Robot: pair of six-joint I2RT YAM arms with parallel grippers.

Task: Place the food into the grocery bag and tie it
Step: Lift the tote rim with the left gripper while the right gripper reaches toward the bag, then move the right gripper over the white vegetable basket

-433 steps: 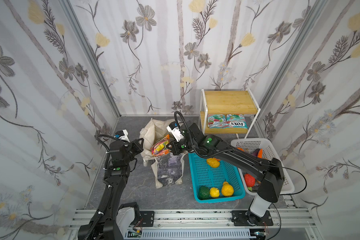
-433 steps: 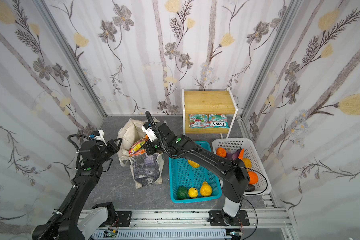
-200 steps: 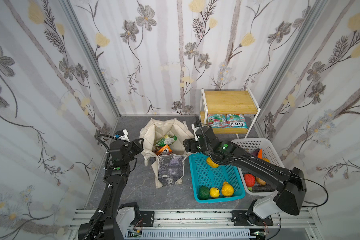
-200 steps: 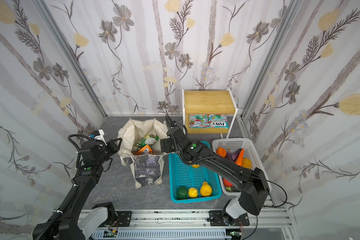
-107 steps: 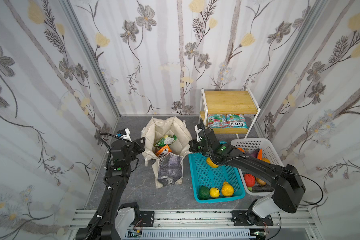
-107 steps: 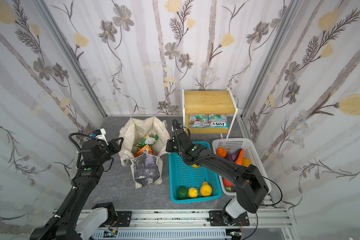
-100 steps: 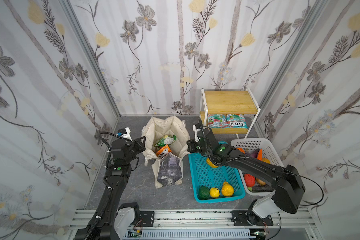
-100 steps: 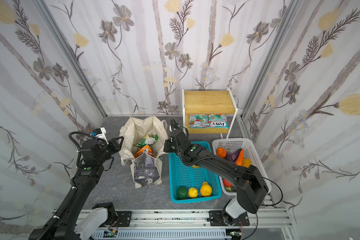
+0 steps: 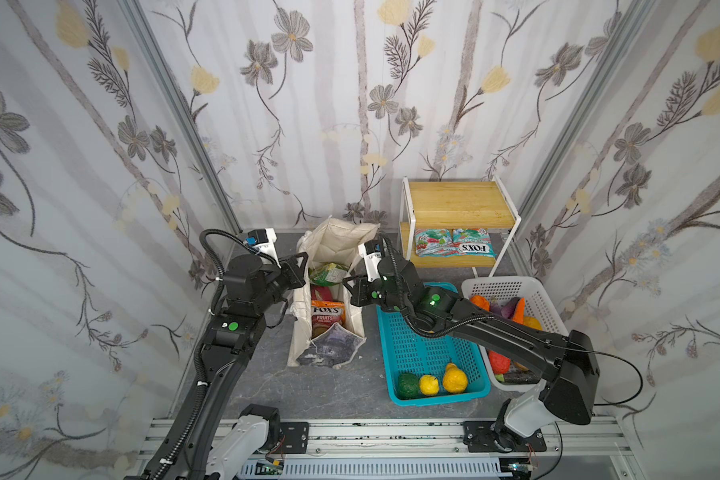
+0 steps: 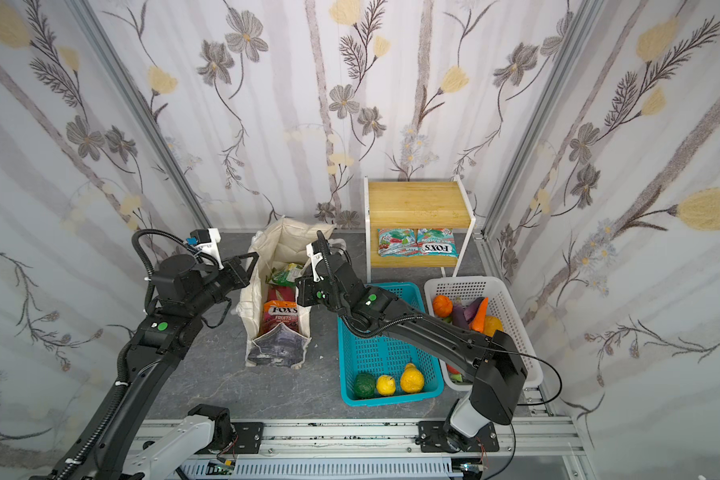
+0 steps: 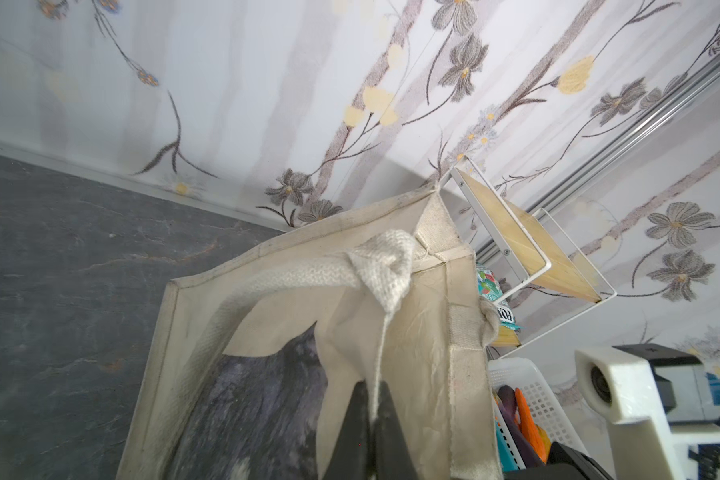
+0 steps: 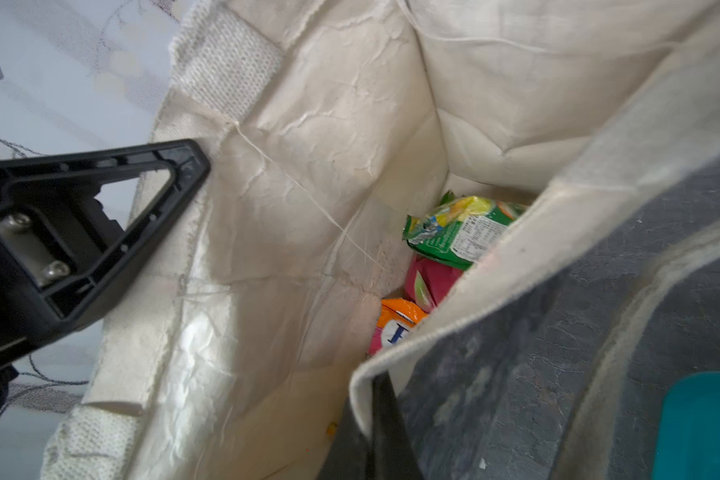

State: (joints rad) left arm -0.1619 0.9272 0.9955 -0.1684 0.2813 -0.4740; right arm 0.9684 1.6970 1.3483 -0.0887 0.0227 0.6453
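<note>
Two grips hold the grocery bag's [image 9: 337,245] mouth wide for loading: our left fingers [image 11: 356,424] and right fingers [image 12: 387,440] pinch shut on opposite rims as it hangs above the desk [image 9: 308,386] beside the teal basket [image 9: 425,353].

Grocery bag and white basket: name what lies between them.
The teal basket stands between the grocery bag and the white basket, with the right arm stretched over it; both top views show this.
</note>
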